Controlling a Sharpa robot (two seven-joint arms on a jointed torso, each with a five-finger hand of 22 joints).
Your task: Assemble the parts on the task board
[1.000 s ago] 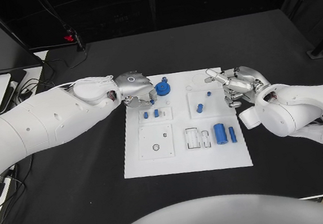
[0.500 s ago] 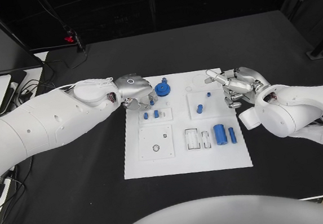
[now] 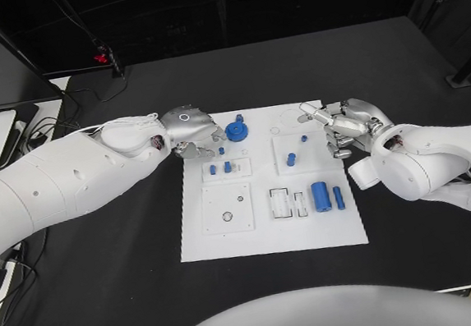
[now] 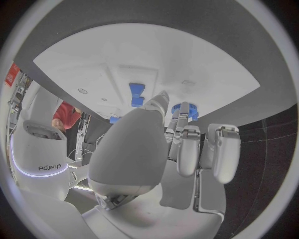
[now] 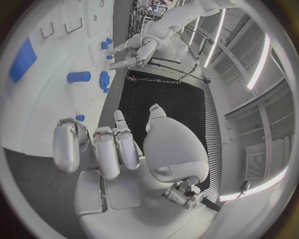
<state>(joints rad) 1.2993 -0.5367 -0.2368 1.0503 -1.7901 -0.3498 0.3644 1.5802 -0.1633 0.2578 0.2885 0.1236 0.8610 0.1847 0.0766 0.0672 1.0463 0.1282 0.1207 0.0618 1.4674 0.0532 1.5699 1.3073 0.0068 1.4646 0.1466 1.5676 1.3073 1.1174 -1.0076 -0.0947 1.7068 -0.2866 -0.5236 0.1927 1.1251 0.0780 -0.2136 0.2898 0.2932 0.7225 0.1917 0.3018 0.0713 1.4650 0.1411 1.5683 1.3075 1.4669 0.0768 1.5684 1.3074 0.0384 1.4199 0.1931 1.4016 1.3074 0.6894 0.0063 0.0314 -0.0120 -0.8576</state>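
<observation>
The left hand (image 3: pixel 193 133) hovers with fingers apart, holding nothing, just beside the blue round part (image 3: pixel 237 131) at the far edge of the task board (image 3: pixel 273 236). The right hand (image 3: pixel 344 126) is also apart and empty. A careless reach could knock the two small blue pegs (image 3: pixel 220 167) over.

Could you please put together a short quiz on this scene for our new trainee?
1. True or false: the left robot hand is holding a blue part.
2. Which lies nearer the robot's body on the task board? A) the round blue part B) the large blue cylinder
3. Fill in: the right robot hand is at the board's ____ edge in the head view.

Key: 1. False, nothing shows between its fingers. 2. B. 3. Right.
</observation>
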